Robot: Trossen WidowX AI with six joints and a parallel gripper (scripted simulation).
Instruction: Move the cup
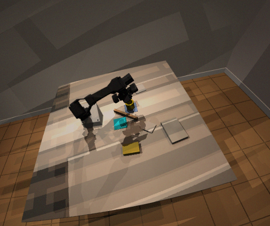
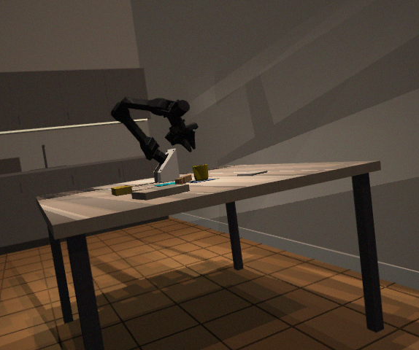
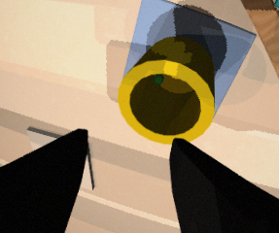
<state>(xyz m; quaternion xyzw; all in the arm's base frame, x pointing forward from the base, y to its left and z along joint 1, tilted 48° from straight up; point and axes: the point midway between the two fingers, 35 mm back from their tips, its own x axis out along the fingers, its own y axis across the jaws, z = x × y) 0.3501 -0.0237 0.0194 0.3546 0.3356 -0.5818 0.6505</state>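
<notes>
Black end effector (image 3: pixel 127 155) hovers part-open above round yellow cup (image 3: pixel 166 100) on square blue pad (image 3: pixel 236 54).

Top looks steeply down, exterior low sideways, wrist close; all share the cup (image 1: pixel 129 103).

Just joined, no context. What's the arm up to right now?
The arm's end effector hangs above the yellow cup, which stands upright on the blue pad. The fingers are partly open and hold nothing; in the exterior view they are well clear of the cup's rim. The cup has not been lifted. A wooden bar and a cyan block lie just beside the pad.
</notes>
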